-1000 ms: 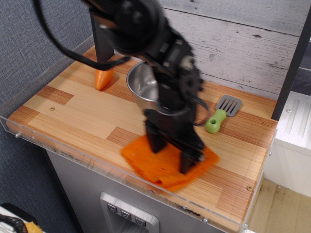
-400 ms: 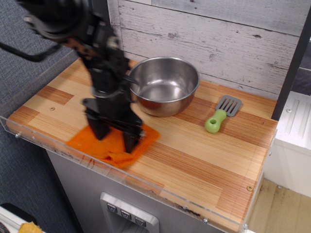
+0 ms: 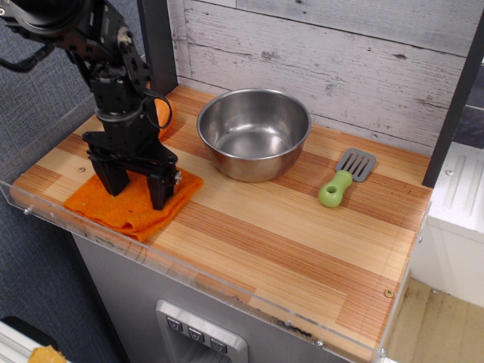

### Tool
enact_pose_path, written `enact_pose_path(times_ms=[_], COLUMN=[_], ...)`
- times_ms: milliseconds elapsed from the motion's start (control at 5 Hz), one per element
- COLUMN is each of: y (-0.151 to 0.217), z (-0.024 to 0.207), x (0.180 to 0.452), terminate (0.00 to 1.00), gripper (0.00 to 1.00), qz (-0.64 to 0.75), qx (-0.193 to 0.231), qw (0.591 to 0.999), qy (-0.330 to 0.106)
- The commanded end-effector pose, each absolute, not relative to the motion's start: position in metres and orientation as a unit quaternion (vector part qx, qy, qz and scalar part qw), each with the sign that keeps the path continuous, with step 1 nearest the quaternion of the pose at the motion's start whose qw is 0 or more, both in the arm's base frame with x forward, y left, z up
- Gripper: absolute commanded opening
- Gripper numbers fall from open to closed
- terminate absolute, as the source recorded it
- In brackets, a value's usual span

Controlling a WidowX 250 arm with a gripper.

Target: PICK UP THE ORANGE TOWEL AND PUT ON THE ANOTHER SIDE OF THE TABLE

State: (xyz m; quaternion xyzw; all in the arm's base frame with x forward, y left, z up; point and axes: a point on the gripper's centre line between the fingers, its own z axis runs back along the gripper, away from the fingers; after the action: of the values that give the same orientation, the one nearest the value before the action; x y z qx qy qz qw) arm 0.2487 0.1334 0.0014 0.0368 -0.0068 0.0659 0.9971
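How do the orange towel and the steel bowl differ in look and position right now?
The orange towel is soft, flat and rumpled; the steel bowl is rigid, deep and shiny. The towel lies at the table's front left edge beneath the hand, whose fingers stand spread on it; the bowl sits untouched near the back wall. They look about equally wide, and both rest on the table.

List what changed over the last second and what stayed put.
The pincer carried the orange towel leftward in the picture along the front edge of the table, from in front of the steel bowl to the left end. Its fingers stand spread on the cloth; whether they grip it is unclear. The bowl and green-handled spatula stayed put.
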Motion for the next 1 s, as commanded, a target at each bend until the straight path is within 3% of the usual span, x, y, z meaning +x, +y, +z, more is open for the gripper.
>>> enact_pose_path(times_ms=[0,400,800], y=[0.149,0.137,0.163], z=[-0.018,-0.003,0.072], x=[0.239,0.237,0.255], terminate=[0.0,0.0,0.0], gripper=[1.0,1.0,1.0], qz=[0.062,0.059,0.088], qx=[0.028,0.03,0.057], qw=[0.997,0.998,0.991], qy=[0.025,0.009,-0.077])
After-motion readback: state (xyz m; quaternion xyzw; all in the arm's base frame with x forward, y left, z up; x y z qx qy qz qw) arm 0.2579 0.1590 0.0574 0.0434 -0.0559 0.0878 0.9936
